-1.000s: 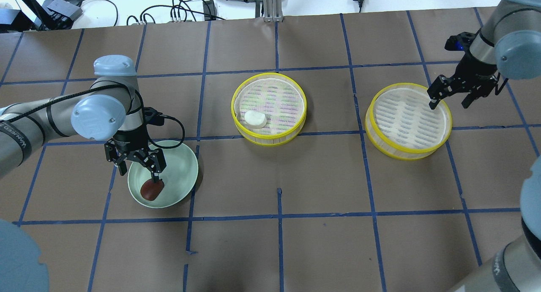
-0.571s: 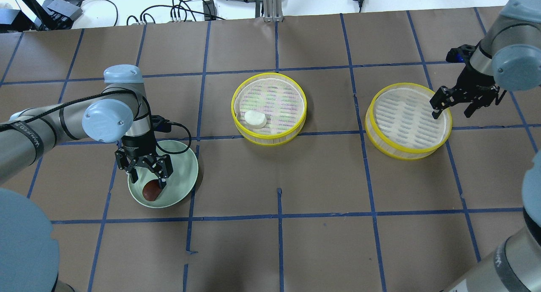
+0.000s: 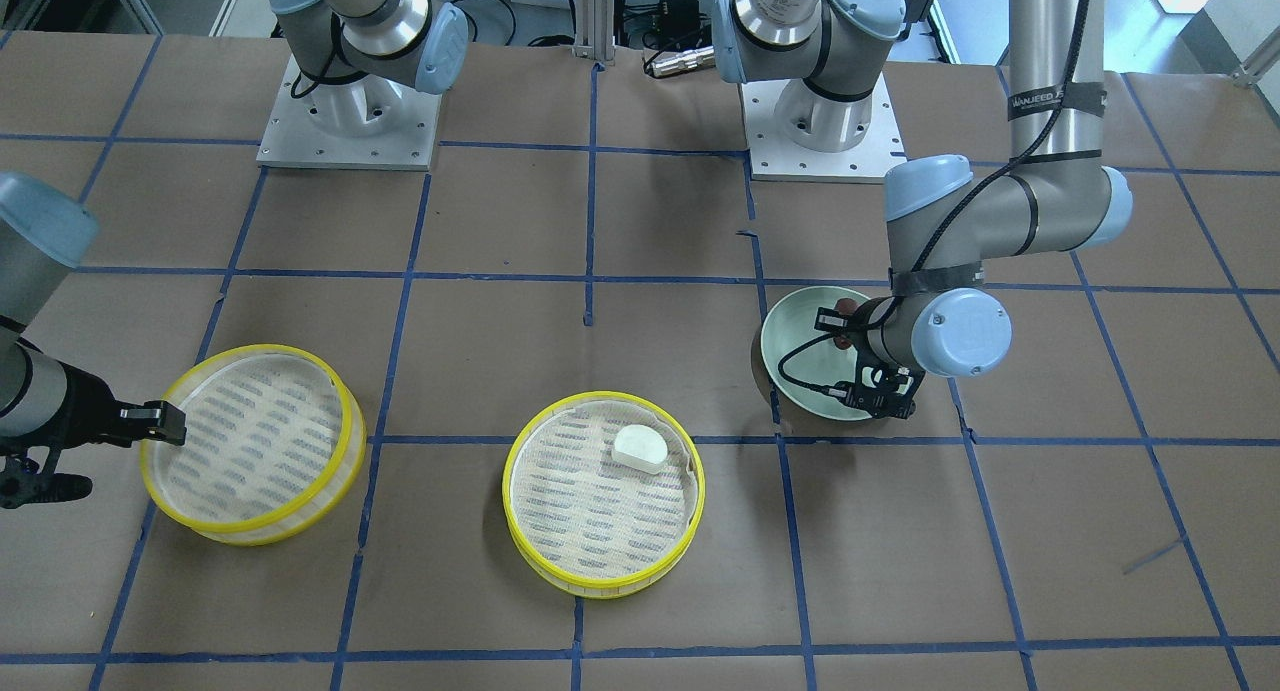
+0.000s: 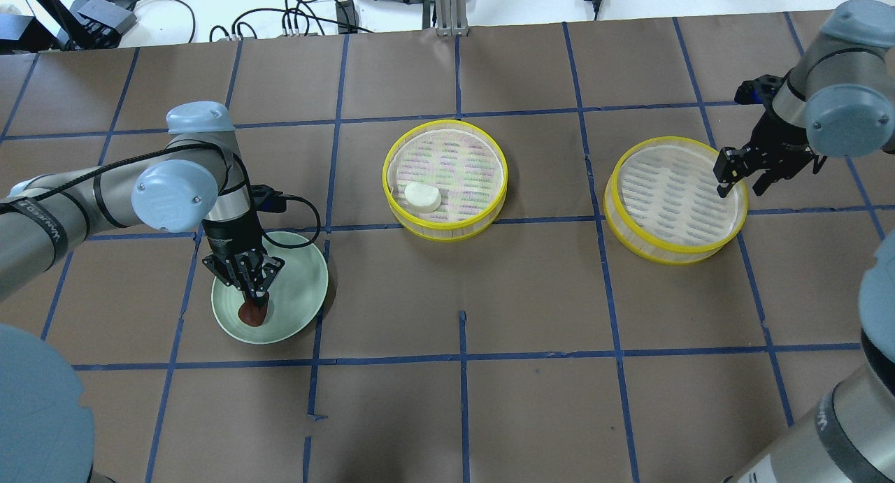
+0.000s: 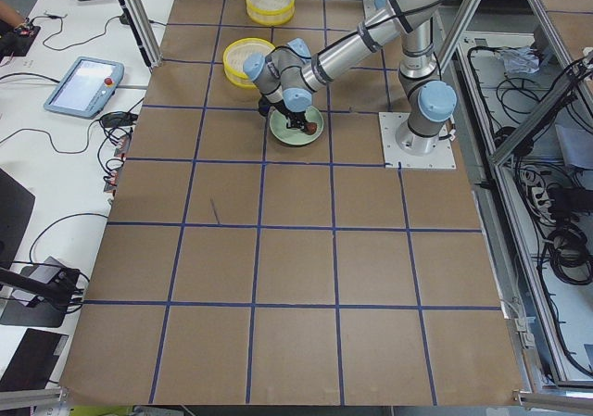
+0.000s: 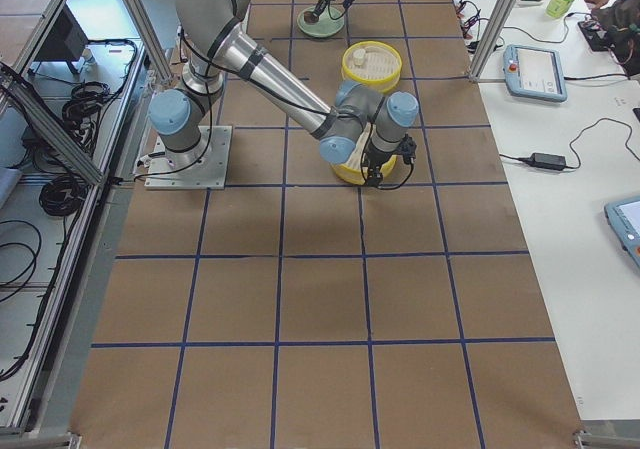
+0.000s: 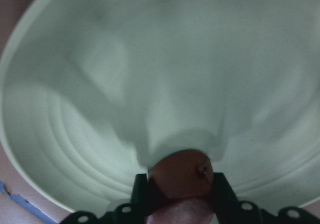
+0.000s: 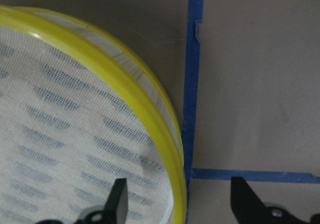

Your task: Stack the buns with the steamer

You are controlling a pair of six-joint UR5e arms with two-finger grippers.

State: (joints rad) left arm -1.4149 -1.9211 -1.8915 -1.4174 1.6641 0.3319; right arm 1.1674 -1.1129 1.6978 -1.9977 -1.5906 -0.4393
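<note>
The dark reddish-brown bun [image 4: 252, 312] lies in the pale green plate [image 4: 308, 273]. My left gripper [image 4: 249, 298] is down in the plate and shut on this bun. In the left wrist view the bun [image 7: 182, 173] sits between the two fingers. The white bun [image 4: 422, 197] lies in the middle yellow-rimmed steamer [image 4: 445, 124], at its near left. My right gripper [image 4: 741, 181] is open and straddles the right rim of the empty right steamer [image 4: 670, 258]. In the right wrist view that rim [image 8: 165, 134] runs between the fingers.
Brown paper with a blue tape grid covers the table [image 4: 531, 294]. Cables and a teach pendant lie beyond the far edge [image 4: 308, 15]. Both arm bases [image 3: 820, 121] stand at the robot's side of the table.
My left gripper has dropped into the plate and shut on the reddish-brown bun. My right gripper has come down lower at the right steamer's right rim.
</note>
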